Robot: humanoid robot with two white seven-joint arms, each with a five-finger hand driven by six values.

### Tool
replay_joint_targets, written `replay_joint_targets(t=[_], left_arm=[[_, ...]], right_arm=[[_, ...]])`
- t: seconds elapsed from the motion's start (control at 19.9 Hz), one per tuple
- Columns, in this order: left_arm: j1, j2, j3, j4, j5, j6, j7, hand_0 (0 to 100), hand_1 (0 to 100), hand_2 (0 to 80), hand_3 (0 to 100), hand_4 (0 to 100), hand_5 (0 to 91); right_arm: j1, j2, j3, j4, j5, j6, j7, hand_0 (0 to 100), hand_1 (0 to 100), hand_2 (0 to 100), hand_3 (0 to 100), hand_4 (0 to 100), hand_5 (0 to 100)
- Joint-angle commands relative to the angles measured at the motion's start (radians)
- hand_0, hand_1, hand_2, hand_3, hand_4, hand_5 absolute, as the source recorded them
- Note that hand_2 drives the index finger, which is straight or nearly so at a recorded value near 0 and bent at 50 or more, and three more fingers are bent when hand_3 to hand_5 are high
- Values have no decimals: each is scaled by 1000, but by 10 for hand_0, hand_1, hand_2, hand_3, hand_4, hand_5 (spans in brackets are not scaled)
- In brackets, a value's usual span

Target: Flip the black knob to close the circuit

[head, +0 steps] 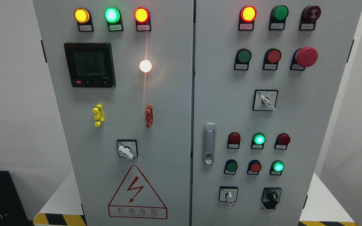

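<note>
black knob (pixel 272 197) low right on cabinet (pixel 174 94), handle roughly upright. no robot hand visible, grip state can't tell.

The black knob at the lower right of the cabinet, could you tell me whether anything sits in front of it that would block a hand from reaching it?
Nothing visible does. The black knob sits exposed on the right door, with only the flat panel around it and a white switch off to its left. Neither hand is in view.
</note>
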Motion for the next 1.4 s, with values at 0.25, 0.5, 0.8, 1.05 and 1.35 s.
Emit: replay_joint_targets(t=[0.25,0.5,0.8,1.05,1.35], left_arm=[[0,0,0,1,0,-1,1,120,556,0,0,0,0],[0,0,0,1,0,-1,-1,120,556,0,0,0,0],[0,0,0,1,0,-1,1,120,556,0,0,0,0],[0,0,-1,1,0,-1,-1,120,556,0,0,0,0],[0,0,0,1,0,-1,-1,120,556,0,0,0,0]], right_arm=[[-66,4,3,-254,332,84,-51,0,97,220,236,226,0],[-86,4,2,-340,407,105,-63,0,91,263,275,278,71],[-89,4,-11,-479,552,102,-125,0,87,319,356,342,216],[-91,4,-28,-628,644,97,-174,0,77,405,461,420,333],[-89,7,-58,-812,748,96,-226,0,73,496,616,556,468]])
